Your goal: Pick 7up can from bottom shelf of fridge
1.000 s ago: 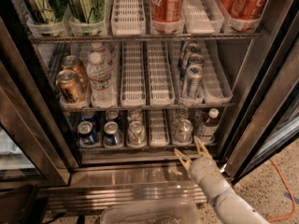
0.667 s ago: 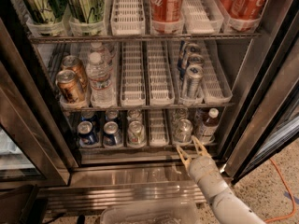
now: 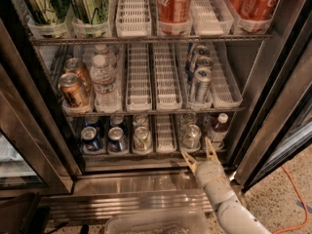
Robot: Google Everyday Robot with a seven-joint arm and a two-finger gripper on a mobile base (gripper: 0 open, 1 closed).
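The gripper [image 3: 199, 151] is low before the fridge [image 3: 273, 96], its jaws apart and empty, just in front of the 7up can [image 3: 191, 136] on the bottom shelf. The can has a silver top and a pale body. To the left stand one silver-topped can [image 3: 142, 138] and two dark blue cans [image 3: 91, 139]. The cans behind are mostly hidden.

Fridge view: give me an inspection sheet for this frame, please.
Surface: bottom shelf of the fridge, fitted with white trays.
Job's things: 7up can upright at the front of its tray, not grasped.
Clutter: dark blue cans, another silver can, a capped bottle.
Grippers: gripper open, just in front of the 7up can, not touching it.
Cables: orange cable on the floor, at the right.
Surroundings: clear bin below the fridge.
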